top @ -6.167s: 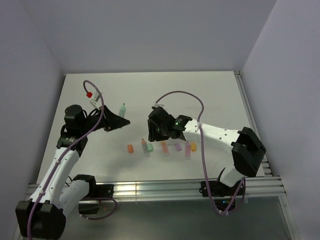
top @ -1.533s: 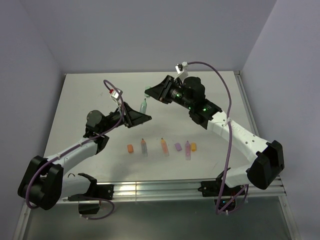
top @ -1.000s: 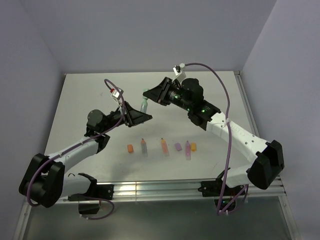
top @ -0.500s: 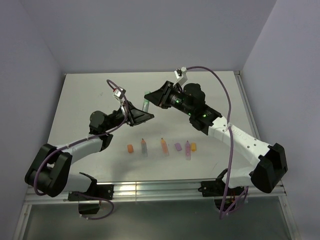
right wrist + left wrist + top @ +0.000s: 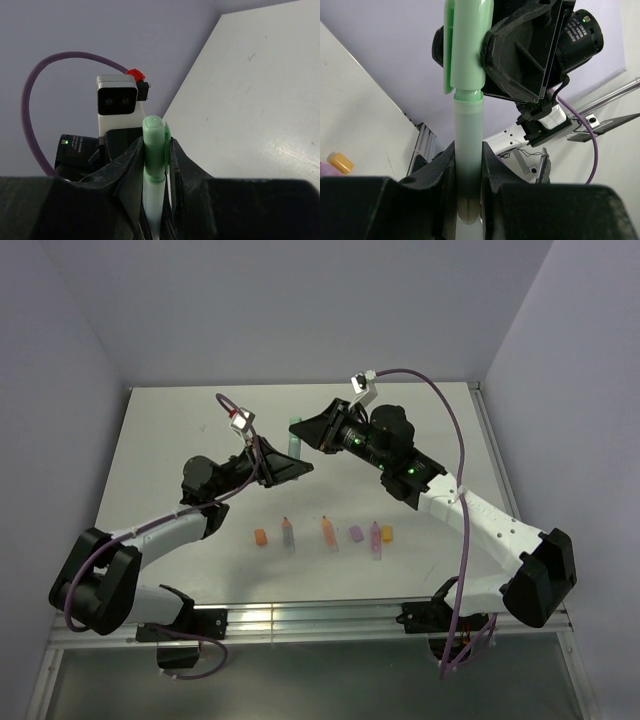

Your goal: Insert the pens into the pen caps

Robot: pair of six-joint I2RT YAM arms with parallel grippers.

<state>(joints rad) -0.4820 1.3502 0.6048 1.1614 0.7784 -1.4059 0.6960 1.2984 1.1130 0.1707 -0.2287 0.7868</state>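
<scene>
Overhead, the left pincer (image 5: 292, 468) and right pincer (image 5: 308, 436) meet over the white bench (image 5: 180, 440). A green pen (image 5: 296, 446) stands between them, its green cap (image 5: 295, 425) at the right pincer's tips. Nearer the arm bases than both pincers, three more pens (image 5: 329, 533) and three caps (image 5: 356, 534) lie in a row on the bench

From the left wrist, the left pincer (image 5: 468, 167) is clamped on the pen's pale barrel (image 5: 468, 145). The cap (image 5: 465, 45) sits over its upper end, gripped by the right pincer just beyond

From the right wrist, the right pincer (image 5: 155, 165) is clamped on the cap (image 5: 154, 142), with the barrel running down between its fingers
</scene>
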